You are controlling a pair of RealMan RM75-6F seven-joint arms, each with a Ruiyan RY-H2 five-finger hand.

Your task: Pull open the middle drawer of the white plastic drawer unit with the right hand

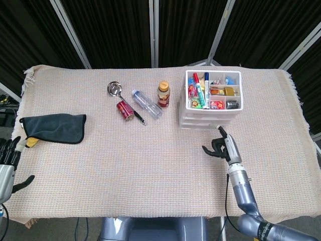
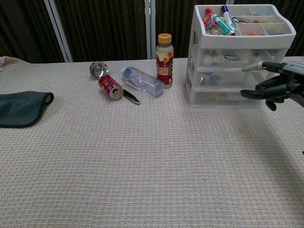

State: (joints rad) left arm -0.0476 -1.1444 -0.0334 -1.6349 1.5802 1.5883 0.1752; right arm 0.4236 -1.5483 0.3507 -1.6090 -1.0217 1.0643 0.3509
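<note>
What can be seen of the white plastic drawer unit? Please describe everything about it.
The white plastic drawer unit stands upright at the far right of the cloth-covered table, beside an upright brown bottle. It has three translucent drawers, all closed, with small items dimly visible inside. Its open top tray, split into compartments, holds markers and small colourful things. The right hand is just in front of it at middle-drawer height; whether it touches cannot be told.

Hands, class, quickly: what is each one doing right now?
Left hand: open, holding nothing, at the table's near left edge.
Right hand: half closed, index finger out, holding nothing, near the drawer unit.
</note>
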